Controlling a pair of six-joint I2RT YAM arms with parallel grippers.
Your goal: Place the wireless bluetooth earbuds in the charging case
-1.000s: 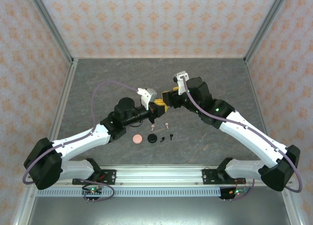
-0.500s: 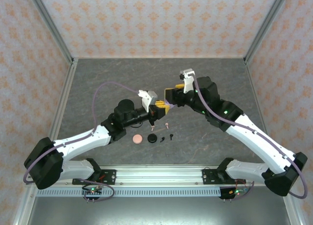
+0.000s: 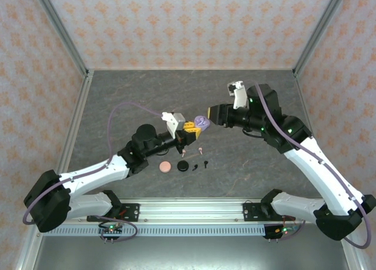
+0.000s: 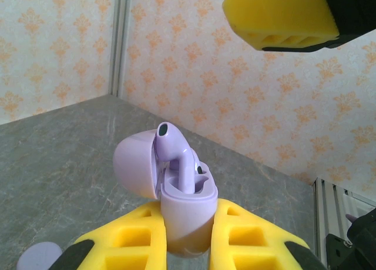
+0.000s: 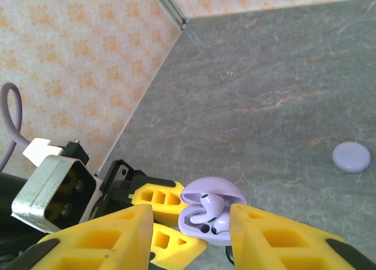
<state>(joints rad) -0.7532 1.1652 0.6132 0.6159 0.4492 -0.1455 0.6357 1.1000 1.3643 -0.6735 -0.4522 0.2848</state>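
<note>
The lavender charging case [image 4: 185,217] is pinched between the yellow fingers of my left gripper [image 4: 185,238], which is shut on it above the table. Its lid [image 4: 134,164] is swung open. One lavender earbud [image 4: 176,155] stands in the case stem-down, with its head sticking out. In the right wrist view a second lavender earbud [image 5: 218,225] lies beside it in the case [image 5: 197,226]. My right gripper [image 3: 212,114] hangs just right of the case [image 3: 201,122], open and holding nothing. Two pale pink earbuds [image 3: 200,149] and two black earbuds [image 3: 206,163] lie on the table.
A pink round case [image 3: 166,166] and a black case [image 3: 184,165] lie on the grey table below the left gripper [image 3: 191,128]. A lavender disc [image 5: 351,157] rests on the table farther off. Patterned walls close in the left, right and back sides.
My right gripper has drawn back up and to the right, away from the case, and its jaws have narrowed. The left gripper keeps its hold and has shifted slightly.
</note>
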